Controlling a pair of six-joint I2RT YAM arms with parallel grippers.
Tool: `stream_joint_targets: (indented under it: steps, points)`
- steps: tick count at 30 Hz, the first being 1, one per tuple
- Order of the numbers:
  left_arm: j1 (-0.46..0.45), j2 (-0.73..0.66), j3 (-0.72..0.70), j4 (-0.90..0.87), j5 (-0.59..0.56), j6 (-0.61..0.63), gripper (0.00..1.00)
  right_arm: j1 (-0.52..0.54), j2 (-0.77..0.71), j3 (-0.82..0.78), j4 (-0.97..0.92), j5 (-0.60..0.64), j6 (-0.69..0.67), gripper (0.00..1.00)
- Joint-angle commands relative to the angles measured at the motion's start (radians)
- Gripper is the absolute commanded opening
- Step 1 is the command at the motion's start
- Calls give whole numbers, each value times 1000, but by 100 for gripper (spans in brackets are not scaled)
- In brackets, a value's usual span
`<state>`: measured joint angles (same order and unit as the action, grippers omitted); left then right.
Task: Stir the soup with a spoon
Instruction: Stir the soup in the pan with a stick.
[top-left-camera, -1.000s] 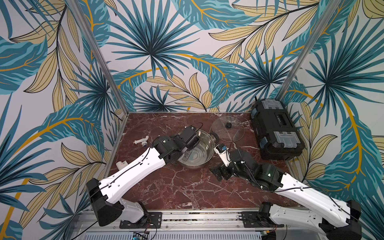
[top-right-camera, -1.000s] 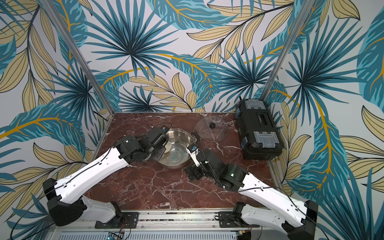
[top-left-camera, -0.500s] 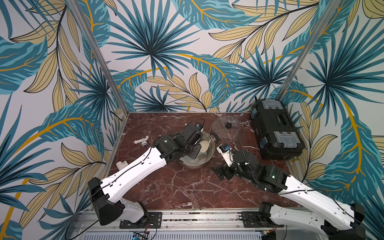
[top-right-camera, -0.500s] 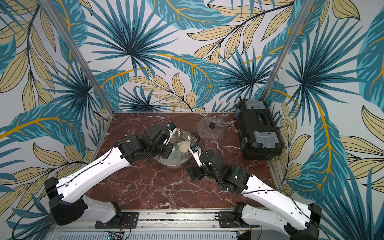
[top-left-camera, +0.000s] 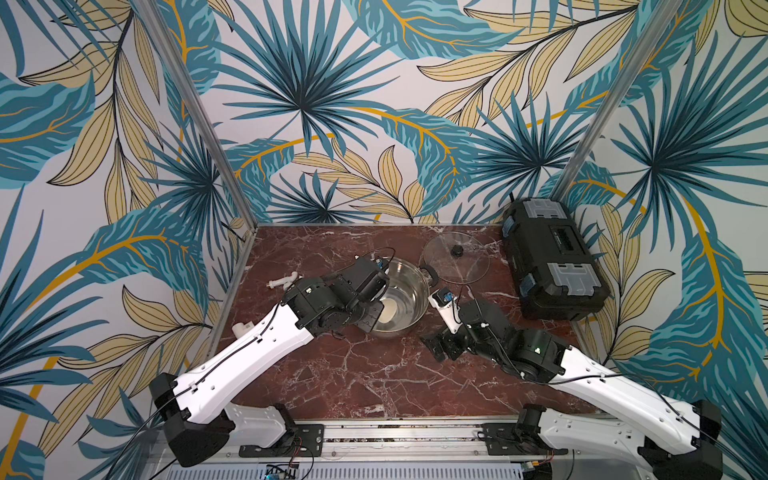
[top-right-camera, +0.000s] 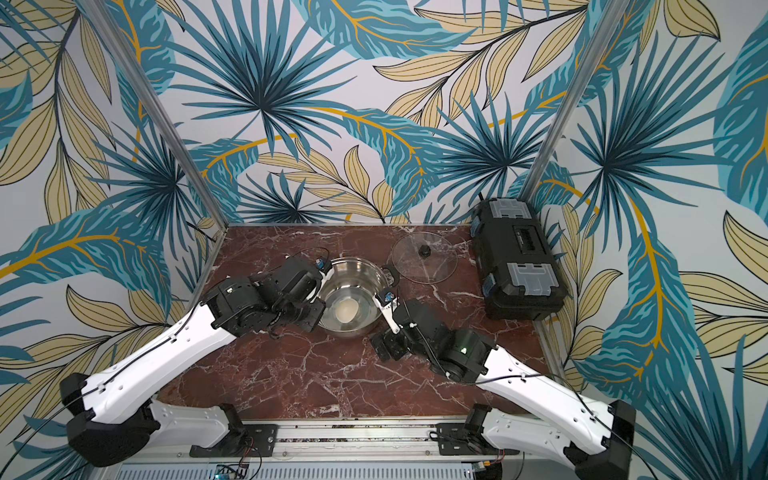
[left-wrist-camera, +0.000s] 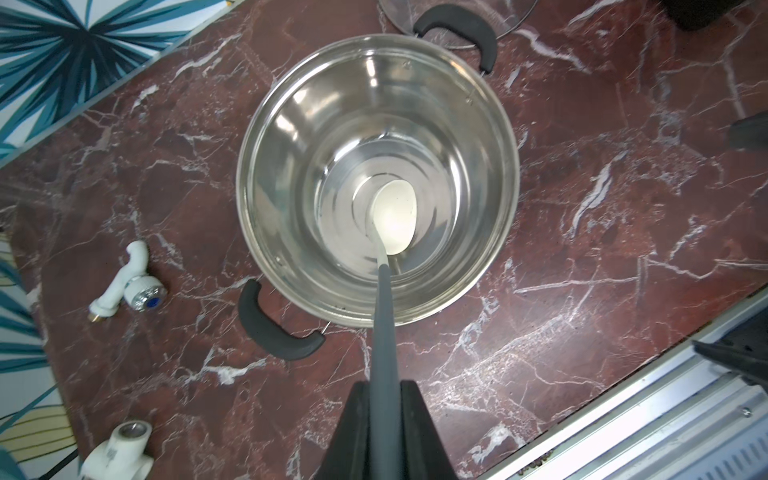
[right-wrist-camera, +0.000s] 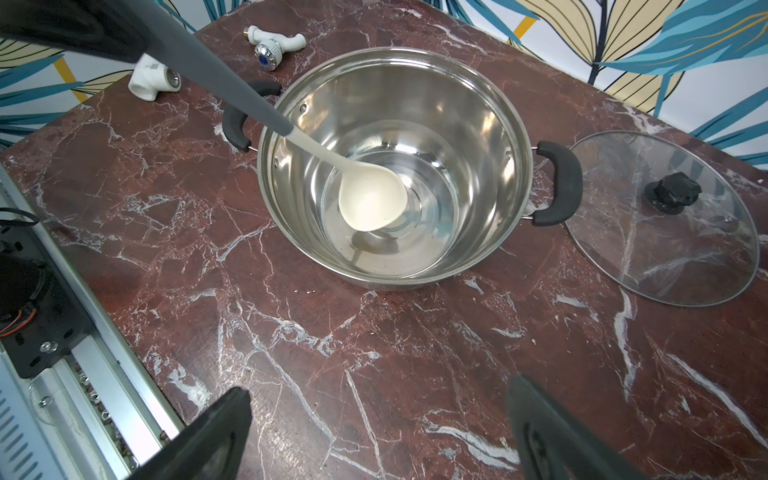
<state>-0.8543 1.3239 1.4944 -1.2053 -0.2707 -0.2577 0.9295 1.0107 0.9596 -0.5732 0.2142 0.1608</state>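
The round steel pot (top-left-camera: 415, 286) (top-right-camera: 365, 270) with two black handles stands mid-table; its inside (left-wrist-camera: 299, 124) (right-wrist-camera: 478, 141) is bare and shiny, and no soup shows. The spoon's cream bowl (top-left-camera: 388, 311) (top-right-camera: 348, 311) (left-wrist-camera: 395, 216) (right-wrist-camera: 372, 199) sits low in the pot near the bottom. Its grey handle rises over the rim into my left gripper (left-wrist-camera: 384, 384), which is shut on it. My right gripper (right-wrist-camera: 378, 392) (top-left-camera: 442, 349) hovers open over bare marble beside the pot, holding nothing.
A clear glass lid (top-left-camera: 457, 257) (right-wrist-camera: 665, 232) with a black knob lies flat behind the pot's right handle. A black toolbox (top-left-camera: 552, 266) fills the back right. Two white pipe fittings (left-wrist-camera: 124, 282) (left-wrist-camera: 118, 453) lie at the left. A metal rail (right-wrist-camera: 104, 374) runs along the front edge.
The spoon's bowl has swung from the pot's far right side down toward its near left bottom, carried by my left gripper. The right arm has barely shifted.
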Motion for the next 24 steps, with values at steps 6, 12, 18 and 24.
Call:
stream_joint_targets:
  steps: [6, 12, 18, 24]
  points:
    - [3, 78, 83, -63, -185, 35, 0, 2, 12, 7, 24, -30, 11, 99]
    - [2, 103, 96, 49, -226, 58, 0, 3, -8, -17, 22, -18, 14, 100]
    - [-2, 97, 73, 214, -156, 83, 0, 3, -36, -36, 20, 6, 9, 100]
    - [-4, 108, 55, 283, -22, 52, 0, 2, -49, -38, 3, 25, -1, 99]
